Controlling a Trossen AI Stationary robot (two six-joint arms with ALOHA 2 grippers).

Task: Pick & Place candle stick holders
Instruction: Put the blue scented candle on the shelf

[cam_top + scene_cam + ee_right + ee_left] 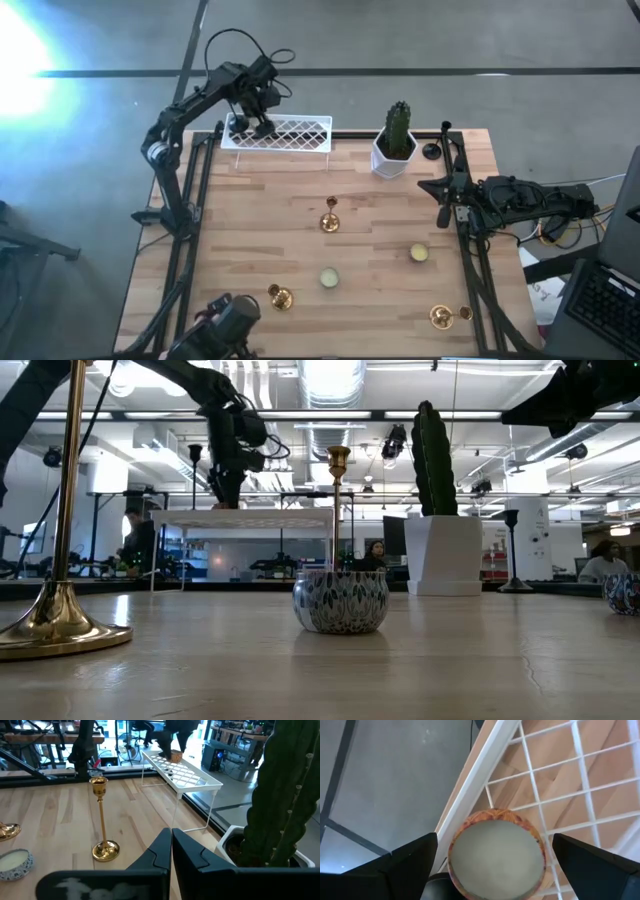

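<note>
Pale wooden planks form the desk [300, 250], with grey floor around it. Over its far left corner the left gripper [250, 122] holds its dark fingers [405, 865] spread wide, and a low round cup with a patterned rim and pale wax [496, 854] sits between them without touching either, on the white wire lattice tray [290, 134]. The right gripper [441, 187] waits at the desk's right edge, its fingers [157, 851] pressed together on nothing, near the white pot with a green cactus [395, 140]. One tall shiny gold stemmed holder [330, 217] stands mid-desk; two more gold holders [279, 296] stand near the front, beside two low cream cups [329, 277].
</note>
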